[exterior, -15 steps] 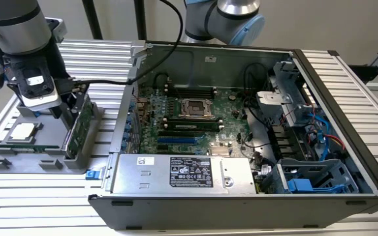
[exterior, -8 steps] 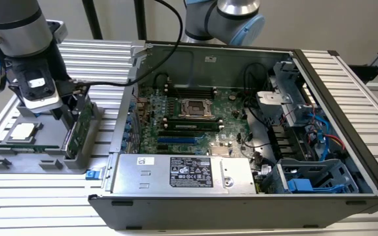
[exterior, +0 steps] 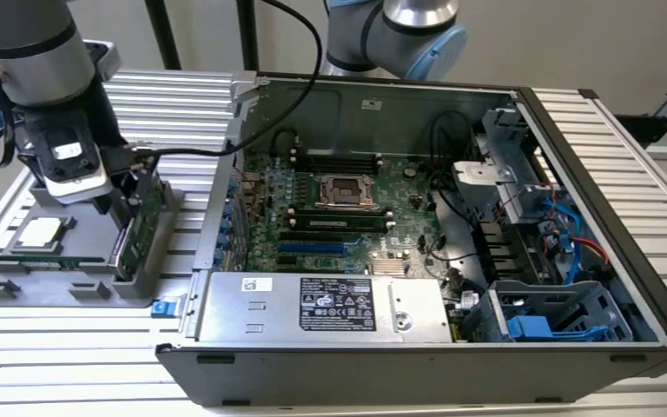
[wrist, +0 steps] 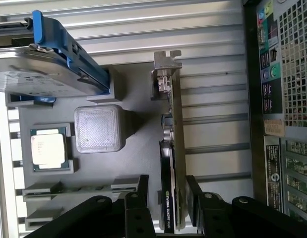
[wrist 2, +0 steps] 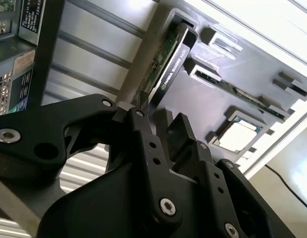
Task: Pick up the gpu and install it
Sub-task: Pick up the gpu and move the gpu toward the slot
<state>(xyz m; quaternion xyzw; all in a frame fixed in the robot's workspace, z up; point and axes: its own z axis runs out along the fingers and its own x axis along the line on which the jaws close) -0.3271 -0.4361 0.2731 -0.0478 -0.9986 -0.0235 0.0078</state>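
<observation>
**Gripper straddling the gpu in the tray, not clamped on it**

The gpu (wrist: 173,124) is standing on its long edge in a slot of the grey parts tray (wrist: 138,129). It runs along the tray edge that faces the open computer case (exterior: 426,382), and the lot sits on the slatted bench (exterior: 79,365). In the first wrist view the gripper (wrist: 168,181) is over the end of the card away from the silver bracket (wrist: 165,62). Its jaws are spread, with one finger (wrist: 142,191) on the black shroud side and the other on the green board side. You can see a sliver of tray between the shroud-side finger and the card. The other finger looks right up against the board, can't tell if it actually touches. Same tray also has a cpu chip (wrist: 50,148) near the opposite edge, plus a hard drive with blue rails (wrist: 39,74) toward the corner beyond it.
</observation>
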